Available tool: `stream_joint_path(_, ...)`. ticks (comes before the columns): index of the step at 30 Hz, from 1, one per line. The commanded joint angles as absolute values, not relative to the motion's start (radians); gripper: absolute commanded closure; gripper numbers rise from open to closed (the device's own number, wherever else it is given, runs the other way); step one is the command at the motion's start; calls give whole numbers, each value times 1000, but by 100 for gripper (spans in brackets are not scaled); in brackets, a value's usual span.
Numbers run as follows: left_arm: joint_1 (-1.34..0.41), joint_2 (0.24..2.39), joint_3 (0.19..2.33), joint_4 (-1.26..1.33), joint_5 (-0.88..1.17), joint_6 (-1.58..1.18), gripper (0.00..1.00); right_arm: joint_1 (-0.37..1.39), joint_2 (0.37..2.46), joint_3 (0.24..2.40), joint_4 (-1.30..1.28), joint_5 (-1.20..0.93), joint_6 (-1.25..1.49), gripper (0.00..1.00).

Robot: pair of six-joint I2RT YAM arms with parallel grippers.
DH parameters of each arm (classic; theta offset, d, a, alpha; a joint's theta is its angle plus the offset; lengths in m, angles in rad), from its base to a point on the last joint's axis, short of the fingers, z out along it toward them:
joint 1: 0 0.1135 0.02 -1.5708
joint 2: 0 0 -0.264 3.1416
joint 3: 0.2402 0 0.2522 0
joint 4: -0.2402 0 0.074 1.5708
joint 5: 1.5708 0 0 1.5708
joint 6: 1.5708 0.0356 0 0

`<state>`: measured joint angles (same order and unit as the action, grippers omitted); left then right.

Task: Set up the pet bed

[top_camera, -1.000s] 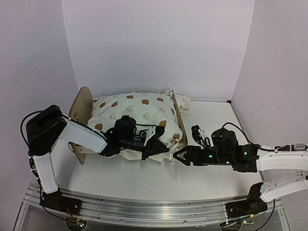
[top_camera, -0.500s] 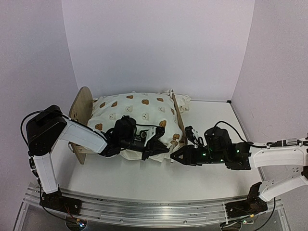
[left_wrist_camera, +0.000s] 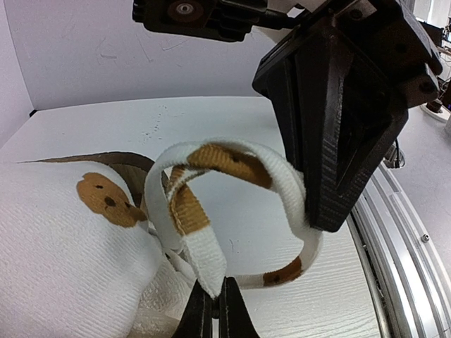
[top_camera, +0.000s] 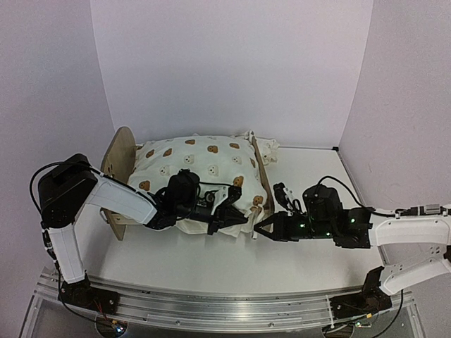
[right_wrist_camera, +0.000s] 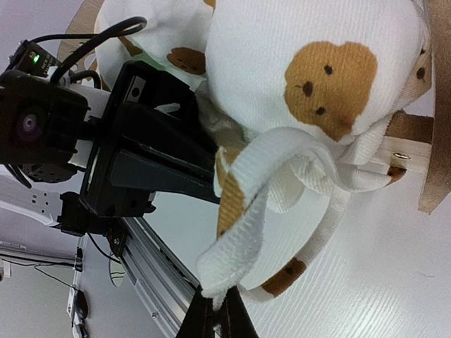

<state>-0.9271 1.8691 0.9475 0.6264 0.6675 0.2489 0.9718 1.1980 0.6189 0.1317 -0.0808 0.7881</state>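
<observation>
The pet bed (top_camera: 118, 153) is seen on the left part of the table (top_camera: 310, 176), with its wooden end boards standing up and the bear-print duvet (top_camera: 197, 165) puffed up on top. At the near right corner of the duvet, a tie string (left_wrist_camera: 201, 246) is curled into a loop above the table. The left tool (left_wrist_camera: 210, 313) is pinched tight on one end of it. The right tool (right_wrist_camera: 211, 317) is pinched tight on a strip end too, but whether it is the same string or a second one cannot be told. The string is likely to be light, soft and floppy, so it will bend any way it is pulled and may slip out. It is best held close to its tip, with a firm pinch. The duvet should squash easily, and the wooden frame should stay stiff.
</observation>
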Motion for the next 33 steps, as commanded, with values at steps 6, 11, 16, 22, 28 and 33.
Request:
stream_joint_path(6, -925, 1782, 916, 441, 587, 417, 100, 965, 1084, 546, -84, -110, 767, 100)
stream_joint_path(11, -927, 1786, 896, 397, 553, 514, 100, 962, 1198, 567, -84, -100, 727, 100)
stream_joint_path(16, -945, 1823, 902, 342, 527, 611, 100, 946, 1324, 597, -82, -99, 686, 100)
stream_joint_path(22, -995, 1883, 914, 341, 508, 676, 100, 939, 1402, 626, -81, -128, 645, 91)
stream_joint_path(28, -999, 1909, 935, 359, 502, 688, 100, 936, 1380, 607, -86, -134, 615, 83)
stream_joint_path(33, -999, 1917, 941, 356, 500, 687, 100, 934, 1334, 573, -87, -94, 589, 84)
